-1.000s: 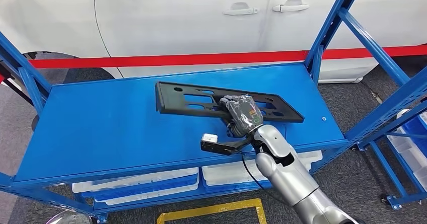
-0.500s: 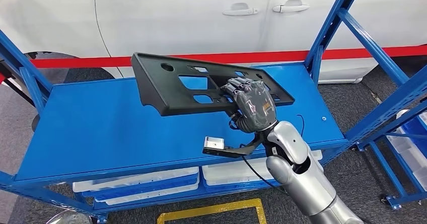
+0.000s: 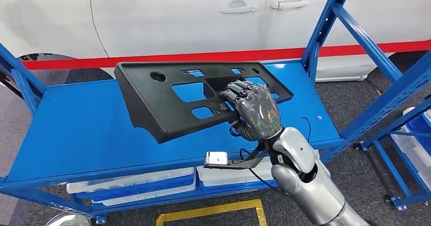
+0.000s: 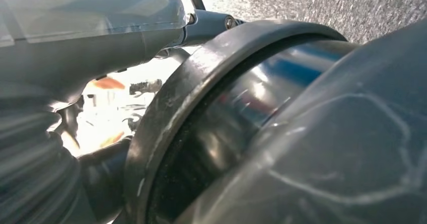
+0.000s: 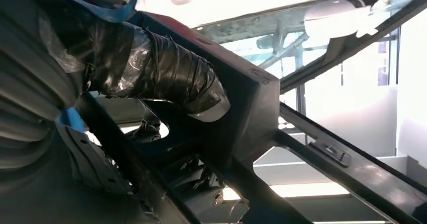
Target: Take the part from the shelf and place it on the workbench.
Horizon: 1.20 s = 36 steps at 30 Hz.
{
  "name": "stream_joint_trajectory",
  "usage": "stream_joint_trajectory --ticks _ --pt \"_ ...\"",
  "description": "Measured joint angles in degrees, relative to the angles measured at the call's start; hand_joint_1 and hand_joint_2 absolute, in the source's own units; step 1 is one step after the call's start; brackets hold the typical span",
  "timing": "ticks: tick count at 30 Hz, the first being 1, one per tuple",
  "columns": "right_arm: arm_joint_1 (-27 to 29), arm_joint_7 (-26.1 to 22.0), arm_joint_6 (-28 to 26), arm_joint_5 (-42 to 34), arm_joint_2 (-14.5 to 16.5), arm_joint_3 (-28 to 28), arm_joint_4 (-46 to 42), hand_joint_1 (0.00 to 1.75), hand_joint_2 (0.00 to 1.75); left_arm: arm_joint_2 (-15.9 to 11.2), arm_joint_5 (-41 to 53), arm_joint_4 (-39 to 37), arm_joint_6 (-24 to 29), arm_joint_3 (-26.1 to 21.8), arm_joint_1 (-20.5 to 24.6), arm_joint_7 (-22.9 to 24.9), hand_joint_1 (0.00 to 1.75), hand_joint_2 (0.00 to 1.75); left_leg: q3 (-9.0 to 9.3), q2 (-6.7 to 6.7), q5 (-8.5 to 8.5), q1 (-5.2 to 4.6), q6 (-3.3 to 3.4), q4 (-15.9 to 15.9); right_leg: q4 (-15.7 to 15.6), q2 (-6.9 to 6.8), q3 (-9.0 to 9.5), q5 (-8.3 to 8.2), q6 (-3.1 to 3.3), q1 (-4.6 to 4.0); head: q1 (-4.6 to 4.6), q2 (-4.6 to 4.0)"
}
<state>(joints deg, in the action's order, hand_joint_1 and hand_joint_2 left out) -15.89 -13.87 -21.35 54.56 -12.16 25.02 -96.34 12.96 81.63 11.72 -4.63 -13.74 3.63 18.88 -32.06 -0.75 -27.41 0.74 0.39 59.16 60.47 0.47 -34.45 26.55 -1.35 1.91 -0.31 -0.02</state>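
Note:
The part is a long black plastic panel (image 3: pixel 162 96) with several cut-outs. It hangs tilted above the blue shelf (image 3: pixel 76 134), its near edge raised toward me. My right hand (image 3: pixel 254 109) grips it near its middle, fingers hooked through an opening. In the right wrist view the taped thumb (image 5: pixel 161 73) presses on a bar of the panel (image 5: pixel 252 118), seen from below. The left wrist view shows the grey cover of my left hand (image 4: pixel 85 38) close to dark rounded parts; its fingers are hidden.
A white car (image 3: pixel 178 18) with a red stripe stands behind the shelf. Blue uprights (image 3: pixel 325 28) rise at the shelf's right, with another rack (image 3: pixel 406 99) further right. White bins (image 3: pixel 132 183) sit on the lower level. A yellow floor marking (image 3: pixel 213 213) lies in front.
My right hand has lifted the panel off the shelf and tipped it up toward me. The panel has moved left and nearer. The camera has shifted slightly.

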Motion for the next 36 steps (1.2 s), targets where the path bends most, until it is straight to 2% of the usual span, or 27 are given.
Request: stream_joint_trajectory --ticks 2,5,6,7,8,9,11,13,15,16,17,18,20,21,22,23,24,25,26,27,28,29,31,32,33,35,36 --pt "0.01 -0.30 -0.60 0.38 -0.14 0.49 -0.56 1.75 1.75 -0.02 -0.01 0.00 0.01 -0.06 0.03 0.01 0.00 1.75 -0.86 0.11 -1.88 0.13 -0.42 1.81 -0.18 -0.18 -0.53 -0.51 1.05 0.01 0.01 0.00" --pt "0.03 -0.62 -1.50 0.97 -0.24 1.11 -1.43 1.75 1.75 -0.06 -0.02 0.00 0.02 -0.20 0.23 0.00 0.00 1.75 -3.89 0.25 -8.40 0.01 -0.62 11.18 -0.25 -0.48 -1.76 -1.50 2.39 -0.53 -0.02 0.00" --pt "0.05 -0.70 -1.64 1.16 -0.28 1.27 -1.55 1.75 1.75 -0.08 -0.02 0.00 0.02 -0.26 0.30 0.00 0.00 1.75 -4.47 0.25 -9.72 -0.09 -0.54 14.04 -0.19 -0.57 -2.27 -1.83 2.64 -0.84 -0.02 0.00" --pt "0.08 -0.80 -1.77 1.36 -0.33 1.46 -1.66 1.75 1.75 -0.10 -0.02 0.00 0.02 -0.31 0.34 0.00 0.00 1.75 -4.27 0.26 -9.97 -0.19 -0.34 15.28 -0.13 -0.63 -2.79 -2.20 2.82 -1.17 -0.02 0.00" --pt "0.11 -0.93 -1.95 1.60 -0.39 1.67 -1.78 1.75 1.75 -0.11 -0.02 0.00 0.01 -0.35 0.35 0.02 0.00 1.75 -3.07 0.26 -9.13 -0.33 0.04 14.39 -0.07 -0.66 -3.31 -2.61 2.94 -1.51 -0.02 0.00" --pt "0.13 -1.09 -2.17 1.81 -0.43 1.93 -2.01 1.75 1.75 -0.11 -0.02 0.00 0.00 -0.37 0.31 0.04 0.00 1.75 -0.96 0.27 -7.55 -0.52 0.59 11.50 -0.04 -0.64 -3.79 -3.02 3.03 -1.83 -0.02 0.00" --pt "0.09 -1.28 -2.55 2.01 -0.50 2.61 -2.64 1.75 1.75 -0.14 -0.02 0.00 -0.03 -0.42 0.26 0.09 0.00 1.75 3.90 0.40 -5.36 -1.07 2.06 3.47 -0.04 -0.63 -4.53 -3.95 3.04 -2.26 0.02 0.00" --pt "0.01 -1.38 -2.71 1.81 -0.71 3.61 -3.31 1.75 1.75 -0.13 -0.03 0.00 -0.05 -0.55 0.13 0.09 0.00 1.75 6.06 0.56 -4.80 -1.58 2.80 -1.18 -0.37 -0.77 -4.80 -4.98 2.57 -2.09 0.03 0.00" --pt "-0.06 -1.42 -2.68 1.28 -1.13 4.85 -3.91 1.75 1.75 -0.08 -0.06 -0.01 -0.05 -0.79 -0.01 0.09 0.00 1.75 5.83 0.59 -3.62 -1.79 2.84 -2.38 -1.22 -0.93 -4.74 -6.20 1.81 -1.83 0.03 0.00" --pt "-0.09 -1.41 -2.63 0.98 -1.47 5.44 -4.14 1.75 1.75 -0.04 -0.08 -0.03 -0.07 -0.87 -0.03 0.10 0.00 1.75 5.67 0.66 -2.74 -1.67 2.90 -3.02 -1.45 -0.86 -4.83 -6.20 1.49 -1.75 0.04 0.00" --pt "-0.15 -1.41 -2.59 0.71 -1.85 6.02 -4.37 1.75 1.75 0.02 -0.10 -0.05 -0.09 -0.93 -0.03 0.11 0.00 1.75 5.32 0.75 -1.75 -1.48 3.03 -3.63 -1.01 -0.76 -5.11 -5.08 1.17 -1.74 0.06 0.00" --pt "-0.22 -1.41 -2.58 0.48 -2.23 6.54 -4.55 1.75 1.75 0.10 -0.11 -0.08 -0.10 -0.96 -0.04 0.12 0.00 1.75 4.81 0.85 -0.73 -1.22 3.09 -4.14 0.60 -0.65 -5.65 -2.77 0.84 -1.69 0.07 0.00" --pt "-0.32 -1.39 -2.57 0.11 -2.83 7.41 -4.79 1.75 1.75 0.16 -0.10 -0.09 -0.11 -1.01 0.00 0.15 0.00 1.75 3.24 1.00 0.83 -0.95 3.18 -4.28 6.94 -0.56 -7.13 3.25 0.12 -1.20 0.08 0.00" --pt "-0.32 -1.38 -2.57 -0.04 -3.11 7.74 -4.85 1.75 1.75 0.17 -0.10 -0.09 -0.11 -1.04 -0.01 0.18 0.00 1.75 2.30 1.02 1.49 -0.85 3.02 -4.13 10.42 -0.57 -7.65 4.94 -0.27 -0.92 0.08 0.00" --pt "-0.30 -1.36 -2.58 -0.13 -3.38 8.01 -4.86 1.75 1.75 0.17 -0.10 -0.09 -0.11 -1.09 -0.01 0.22 0.00 1.75 1.32 1.04 2.06 -0.75 2.83 -3.88 12.85 -0.57 -7.62 5.13 -0.64 -0.63 0.07 0.00" --pt "-0.29 -1.35 -2.58 -0.18 -3.60 8.23 -4.86 1.75 1.75 0.17 -0.10 -0.09 -0.11 -1.15 0.02 0.26 0.00 1.75 0.26 1.04 2.55 -0.58 2.57 -3.50 13.61 -0.58 -6.75 4.10 -1.03 -0.34 0.07 0.00" --pt "-0.30 -1.34 -2.58 -0.20 -3.78 8.40 -4.87 1.75 1.75 0.17 -0.10 -0.09 -0.11 -1.21 0.08 0.29 0.00 1.75 -0.80 1.03 2.95 -0.36 2.25 -2.95 12.27 -0.58 -4.80 2.52 -1.42 -0.05 0.07 0.00" --pt "-0.32 -1.34 -2.59 -0.21 -3.92 8.55 -4.91 1.75 1.75 0.15 -0.10 -0.09 -0.11 -1.26 0.19 0.31 0.00 1.75 -1.78 1.01 3.24 -0.18 1.92 -2.25 9.21 -0.59 -1.99 1.53 -1.79 0.28 0.07 0.00" --pt "-0.38 -1.33 -2.59 -0.22 -4.00 8.68 -4.94 1.75 1.75 0.12 -0.10 -0.09 -0.11 -1.30 0.32 0.33 0.00 1.75 -2.70 0.96 3.43 -0.09 1.56 -1.48 5.27 -0.55 1.07 1.54 -2.02 0.37 0.09 0.00" --pt "-0.43 -1.32 -2.61 -0.23 -4.08 8.82 -5.01 1.75 1.75 0.09 -0.09 -0.09 -0.11 -1.32 0.43 0.35 0.00 1.75 -3.35 0.90 3.61 -0.11 1.18 -0.82 2.00 -0.47 3.40 2.20 -1.86 0.37 0.09 0.00" --pt "-0.48 -1.31 -2.62 -0.26 -4.12 8.96 -5.07 1.75 1.75 0.05 -0.09 -0.09 -0.10 -1.33 0.51 0.38 0.00 1.75 -3.75 0.85 3.80 -0.20 0.79 -0.35 -0.13 -0.40 4.69 3.13 -1.55 0.26 0.10 0.00" --pt "-0.51 -1.31 -2.62 -0.30 -4.14 9.09 -5.11 1.75 1.75 0.03 -0.09 -0.09 -0.09 -1.34 0.53 0.40 0.00 1.75 -4.01 0.80 4.11 -0.27 0.35 -0.16 -0.98 -0.34 5.02 3.62 -1.01 0.01 0.11 0.00" --pt "-0.51 -1.30 -2.63 -0.36 -4.22 9.29 -5.15 1.75 1.75 -0.03 -0.09 -0.11 -0.08 -1.39 0.48 0.46 0.00 1.75 -4.44 0.73 4.37 -0.19 -0.45 0.05 -0.99 -0.50 4.05 2.99 0.35 0.03 0.11 0.00" --pt "-0.51 -1.30 -2.63 -0.37 -4.26 9.35 -5.15 1.75 1.75 -0.05 -0.09 -0.12 -0.09 -1.42 0.48 0.48 0.00 1.75 -4.92 0.70 3.36 -0.12 -0.75 0.74 -1.01 -0.62 3.43 2.42 1.08 0.06 0.09 0.00" --pt "-0.51 -1.29 -2.64 -0.36 -4.29 9.40 -5.16 1.75 1.75 -0.08 -0.11 -0.13 -0.09 -1.46 0.51 0.50 0.00 1.75 -5.55 0.67 1.31 -0.08 -0.95 2.33 -1.10 -0.75 2.72 1.79 1.73 0.11 0.08 0.00" --pt "-0.38 -1.21 -2.66 -0.33 -4.32 9.45 -5.19 1.75 1.75 -0.13 -0.35 -0.13 0.01 -1.62 0.64 0.71 0.00 1.75 -6.83 0.65 -4.56 -0.09 -1.17 8.36 -1.10 -0.85 1.30 0.58 2.46 -0.16 0.07 0.00" --pt "-0.21 -1.10 -2.69 -0.23 -4.35 9.46 -5.19 1.75 1.75 -0.15 -0.60 -0.13 0.25 -1.81 0.67 1.09 0.00 1.75 -7.13 0.64 -6.62 -0.11 -1.20 11.81 -1.05 -0.86 0.59 -0.03 2.61 -0.38 0.09 0.00"
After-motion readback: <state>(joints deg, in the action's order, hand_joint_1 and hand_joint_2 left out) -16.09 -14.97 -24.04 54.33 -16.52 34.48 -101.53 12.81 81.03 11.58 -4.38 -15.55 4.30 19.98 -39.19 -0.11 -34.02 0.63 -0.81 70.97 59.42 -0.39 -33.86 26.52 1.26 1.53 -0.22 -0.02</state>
